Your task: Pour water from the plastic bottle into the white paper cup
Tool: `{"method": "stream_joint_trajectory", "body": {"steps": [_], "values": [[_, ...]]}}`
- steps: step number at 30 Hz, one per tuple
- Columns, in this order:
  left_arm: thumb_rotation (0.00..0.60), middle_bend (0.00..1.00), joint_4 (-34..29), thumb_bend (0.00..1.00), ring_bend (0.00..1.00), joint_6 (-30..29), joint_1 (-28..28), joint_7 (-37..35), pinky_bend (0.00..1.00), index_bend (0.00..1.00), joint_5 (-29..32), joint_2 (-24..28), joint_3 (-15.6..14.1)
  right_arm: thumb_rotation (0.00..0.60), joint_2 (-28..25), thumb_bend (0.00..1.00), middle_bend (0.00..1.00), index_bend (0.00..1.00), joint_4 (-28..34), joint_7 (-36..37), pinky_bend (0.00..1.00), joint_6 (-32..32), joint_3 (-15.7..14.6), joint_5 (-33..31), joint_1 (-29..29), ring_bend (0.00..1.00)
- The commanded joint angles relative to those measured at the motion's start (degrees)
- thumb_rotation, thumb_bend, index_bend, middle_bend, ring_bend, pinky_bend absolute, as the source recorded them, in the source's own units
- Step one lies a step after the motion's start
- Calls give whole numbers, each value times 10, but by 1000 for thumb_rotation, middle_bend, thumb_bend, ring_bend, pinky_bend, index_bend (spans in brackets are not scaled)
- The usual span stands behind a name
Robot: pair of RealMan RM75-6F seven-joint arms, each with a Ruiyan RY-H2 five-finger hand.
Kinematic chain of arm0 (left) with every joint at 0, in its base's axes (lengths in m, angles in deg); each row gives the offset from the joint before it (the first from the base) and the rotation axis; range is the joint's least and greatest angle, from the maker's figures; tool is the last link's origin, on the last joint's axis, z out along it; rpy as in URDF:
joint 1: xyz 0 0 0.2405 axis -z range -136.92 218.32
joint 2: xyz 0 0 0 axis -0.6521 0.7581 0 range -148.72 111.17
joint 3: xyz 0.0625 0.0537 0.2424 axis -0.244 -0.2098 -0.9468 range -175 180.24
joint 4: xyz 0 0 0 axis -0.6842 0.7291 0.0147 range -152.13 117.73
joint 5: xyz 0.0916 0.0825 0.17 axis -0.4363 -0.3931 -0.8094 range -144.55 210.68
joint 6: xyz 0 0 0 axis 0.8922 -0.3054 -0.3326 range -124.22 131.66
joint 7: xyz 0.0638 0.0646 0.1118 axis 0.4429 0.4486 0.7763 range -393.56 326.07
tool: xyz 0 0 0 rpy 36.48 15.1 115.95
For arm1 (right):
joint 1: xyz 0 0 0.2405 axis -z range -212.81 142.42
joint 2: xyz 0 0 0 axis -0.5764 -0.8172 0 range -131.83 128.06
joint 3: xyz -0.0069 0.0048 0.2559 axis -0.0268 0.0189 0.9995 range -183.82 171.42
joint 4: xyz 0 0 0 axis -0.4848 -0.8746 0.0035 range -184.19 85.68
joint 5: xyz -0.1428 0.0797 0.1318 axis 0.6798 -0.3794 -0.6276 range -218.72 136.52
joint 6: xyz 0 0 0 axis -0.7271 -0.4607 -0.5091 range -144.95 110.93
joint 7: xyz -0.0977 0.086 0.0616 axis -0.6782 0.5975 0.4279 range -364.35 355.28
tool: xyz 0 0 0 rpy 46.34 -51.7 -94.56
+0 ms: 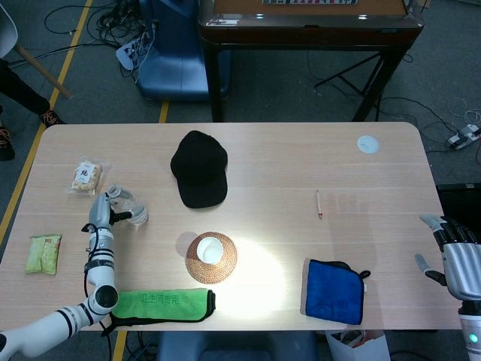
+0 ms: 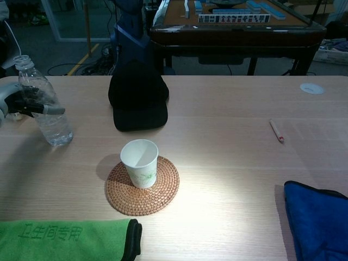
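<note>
A clear, uncapped plastic bottle (image 1: 128, 206) (image 2: 47, 106) stands upright near the table's left edge. My left hand (image 1: 100, 216) (image 2: 23, 103) grips it from the left, with dark fingers (image 2: 48, 110) wrapped across its front. The white paper cup (image 1: 211, 248) (image 2: 140, 162) stands open and upright on a round woven coaster (image 1: 197, 265) (image 2: 166, 190) in a bright patch of light, to the right of the bottle and nearer me. My right hand (image 1: 455, 257) hangs off the table's right edge with its fingers apart and nothing in it; the chest view does not show it.
A black cap (image 1: 199, 169) (image 2: 137, 98) lies behind the cup. A green cloth (image 1: 158, 304) (image 2: 60, 236) lies at the front left, a blue cloth (image 1: 334, 289) (image 2: 321, 217) at the front right. A pen (image 1: 319, 204), a white disc (image 1: 367, 144) and two snack packets (image 1: 88, 177) (image 1: 43, 253) lie about.
</note>
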Motion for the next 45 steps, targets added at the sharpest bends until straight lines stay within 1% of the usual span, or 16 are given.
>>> {"method": "stream_joint_trajectory", "body": {"steps": [1,5,8,14,17,21,24,28,34,38,41,45], "values": [[600,502,2,23,307,-6,-2,-6,264,529,-11,-3,0,600,0,266,238,208,0,0,260,0,0,0,0,156],[600,625,-5,23,404,-22,-8,-25,269,612,-40,-3,-1,600,-1,265,241,208,0,1,260,0,0,-1,0,156],[600,681,-15,23,446,-43,-14,-34,286,652,-71,-2,-7,600,-1,265,244,208,0,0,260,0,0,0,0,156],[600,747,-53,23,490,-96,-27,-30,321,696,-137,10,-26,600,0,265,249,211,1,-1,260,-1,-1,3,1,156],[600,773,-73,23,507,-125,-33,-12,338,712,-174,19,-43,600,0,265,251,217,2,-1,260,-2,-1,4,1,156],[600,788,-105,23,518,-152,-39,33,353,719,-214,40,-67,600,0,265,251,218,2,-2,260,-1,-2,5,1,156],[600,790,-127,23,519,-172,-41,89,377,720,-244,57,-87,600,0,265,251,217,2,-2,260,-1,-2,5,1,156],[600,790,-154,23,520,-185,-43,149,388,721,-273,76,-113,600,0,265,252,218,3,-2,260,-1,-2,5,1,156],[600,790,-172,23,520,-195,-45,217,388,721,-324,94,-154,600,-1,265,253,218,3,-1,260,0,-2,5,0,156],[600,790,-174,23,520,-199,-45,242,389,721,-359,95,-176,600,-1,265,253,218,2,-1,260,0,-2,5,0,156],[600,791,-174,23,520,-200,-43,266,403,721,-380,92,-189,600,-1,266,253,218,3,0,260,0,-2,5,0,156],[600,796,-177,23,519,-192,-37,307,410,721,-385,85,-192,600,-2,265,253,218,3,2,260,1,-2,4,1,156]]}}
